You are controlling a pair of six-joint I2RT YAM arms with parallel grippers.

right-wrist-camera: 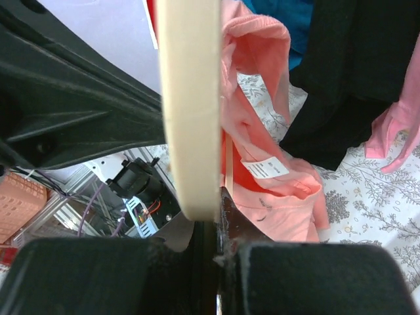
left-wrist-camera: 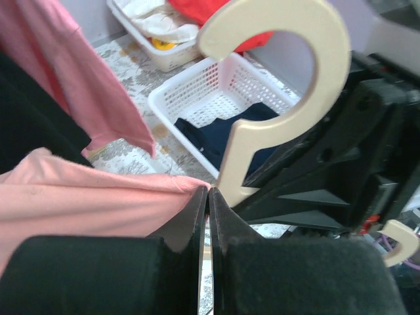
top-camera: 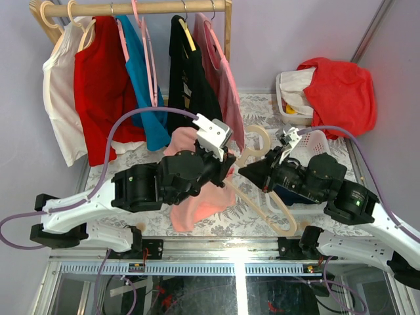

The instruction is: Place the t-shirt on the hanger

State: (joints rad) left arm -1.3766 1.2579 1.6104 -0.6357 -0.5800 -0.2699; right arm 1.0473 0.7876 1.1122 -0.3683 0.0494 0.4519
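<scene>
Jaws of the left gripper (left-wrist-camera: 209,191) are pressed together, and the edge of the t-shirt (left-wrist-camera: 79,197) appears pinched at their tips. The cloth hangs under that arm over the middle of the counter (top-camera: 259,105). Jaws of the right gripper (right-wrist-camera: 209,226) clamp narrowly on the hanger (right-wrist-camera: 190,98), which sits just right of the t-shirt. Its hook points far, near a white basket (left-wrist-camera: 216,92).

Quick count: one salmon t-shirt (top-camera: 197,197), one cream hanger (left-wrist-camera: 244,147), two arms (top-camera: 72,210) (top-camera: 367,210) and two white baskets (top-camera: 283,98) (top-camera: 315,140) on the counter (top-camera: 257,105). On the one rail (top-camera: 151,8) I make it five tops: white (top-camera: 59,105), red (top-camera: 102,92), blue (top-camera: 141,85), black (top-camera: 187,72), striped pink (top-camera: 226,92). Plus one red cloth (top-camera: 341,88) heaped on the far basket.
</scene>
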